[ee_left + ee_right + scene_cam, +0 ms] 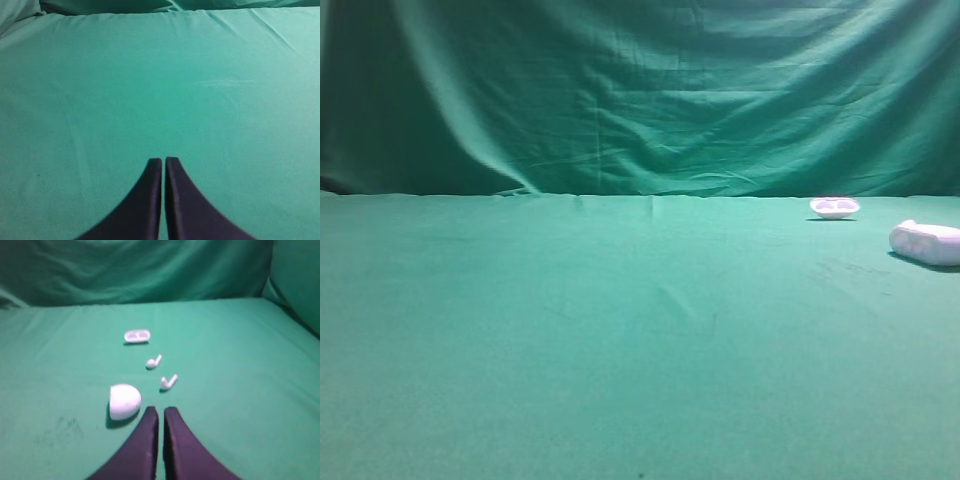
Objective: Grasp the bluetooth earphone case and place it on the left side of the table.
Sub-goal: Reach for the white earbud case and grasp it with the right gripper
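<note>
Green cloth covers the worktop [570, 340] and drapes as a backdrop [640, 90] behind it.

In the exterior high view the white, smooth, rounded plastic earphone case [926, 243] lies at the right edge of the frame, with a small shallow white dish-like piece with two hollows [834, 207] up and to its left, apart from it. In the right wrist view the case [124, 400] sits just left of the dark right pincer [161, 412], whose tips are together, holding nothing; two tiny white earbuds [168, 382] lie between case and dish [136, 335]. The left pincer [163, 161] is likewise closed over bare cloth.
</note>
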Robot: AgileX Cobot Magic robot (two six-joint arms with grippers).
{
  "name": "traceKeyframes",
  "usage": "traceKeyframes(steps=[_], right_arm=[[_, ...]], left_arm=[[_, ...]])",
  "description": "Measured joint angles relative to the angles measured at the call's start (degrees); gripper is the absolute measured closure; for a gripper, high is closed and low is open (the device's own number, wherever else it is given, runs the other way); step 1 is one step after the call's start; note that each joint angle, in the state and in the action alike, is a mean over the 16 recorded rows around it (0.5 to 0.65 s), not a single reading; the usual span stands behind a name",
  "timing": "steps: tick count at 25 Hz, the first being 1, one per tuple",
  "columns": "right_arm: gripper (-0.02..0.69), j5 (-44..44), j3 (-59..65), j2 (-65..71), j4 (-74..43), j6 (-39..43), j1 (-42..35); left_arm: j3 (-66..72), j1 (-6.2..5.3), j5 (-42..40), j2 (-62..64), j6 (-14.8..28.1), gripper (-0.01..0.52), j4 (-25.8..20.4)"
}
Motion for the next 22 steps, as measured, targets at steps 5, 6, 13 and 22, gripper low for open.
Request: traceKeyframes(steps=[5,6,13,22], right_arm=[[0.665,-6.2,-0.5,0.0,0.8,0.4,0.0],[0.665,-6.5,-1.0,0.2,1.1,0.6,0.0],[0.665,-1.3,-7.7,5.0,3.1,2.5,0.0],[0.665,17.8,-20.2,22.0,5.3,3.1,0.0]], left_arm=[[0.0,0.0,0.0,0.0,0.0,0.514,0.0],[0.0,0.0,0.0,0.0,0.0,0.514,0.0],[0.0,0.0,0.0,0.0,0.0,0.514,0.0],[0.0,0.0,0.0,0.0,0.0,0.514,0.0]])
